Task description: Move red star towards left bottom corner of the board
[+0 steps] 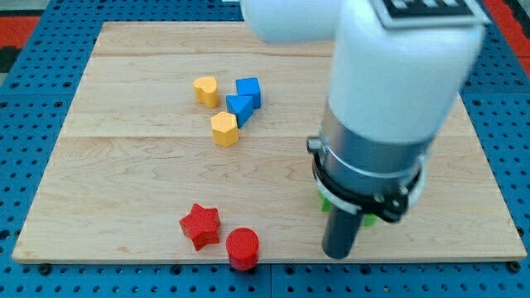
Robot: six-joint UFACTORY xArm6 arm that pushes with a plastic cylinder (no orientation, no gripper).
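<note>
Pale wooden board (124, 174) lies on a blue perforated base (25, 124).

Red star-shaped block (199, 225) sits near the board's near edge, left of centre. Red cylinder block (243, 248) is just beside it on its right, slightly nearer; touching or not, cannot tell.

White and grey arm (389, 108) fills the right half of the view. Its dark rod comes down to my tip (338, 253), on the board by the near edge, right of the red cylinder and apart from it. No fingers on this rig, only the rod, so nothing to open or close. Tip touches no block.

Small green pieces (325, 199) peek out behind the arm's collar; shape unclear.

Far cluster, left of centre: yellow heart-shaped block (206, 90), blue cube (248, 92), blue wedge-like block (239, 108), yellow hexagonal block (224, 128), all close together.
</note>
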